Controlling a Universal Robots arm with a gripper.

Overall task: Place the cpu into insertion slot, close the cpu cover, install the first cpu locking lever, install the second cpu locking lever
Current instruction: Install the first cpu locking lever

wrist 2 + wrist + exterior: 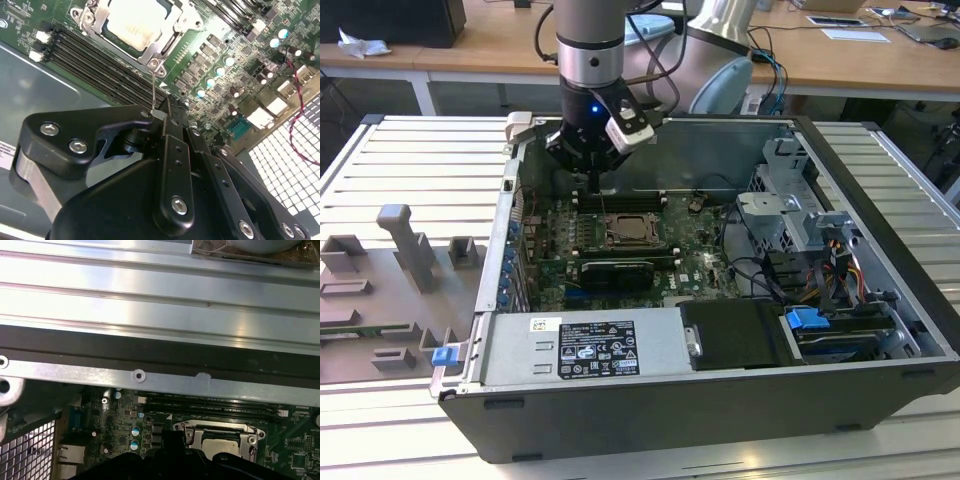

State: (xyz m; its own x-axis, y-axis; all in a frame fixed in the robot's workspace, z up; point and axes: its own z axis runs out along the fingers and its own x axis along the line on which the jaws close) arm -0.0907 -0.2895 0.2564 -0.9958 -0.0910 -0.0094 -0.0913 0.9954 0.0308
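The robot's grey arm (590, 40) hangs vertically at the exterior view's top centre, a blue light glowing on its wrist and its black tool (597, 180) pointing down. In the second wrist view, its fingers (172, 122) pinch a thin locking lever (152, 90).

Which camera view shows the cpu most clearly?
The second wrist view: the cpu lies close, its pale face plain inside the cpu cover. The first wrist view shows part of it; in the exterior view it is a small square far off.

One cpu (131, 22), one cpu cover (167, 40), one open computer case (620, 420).
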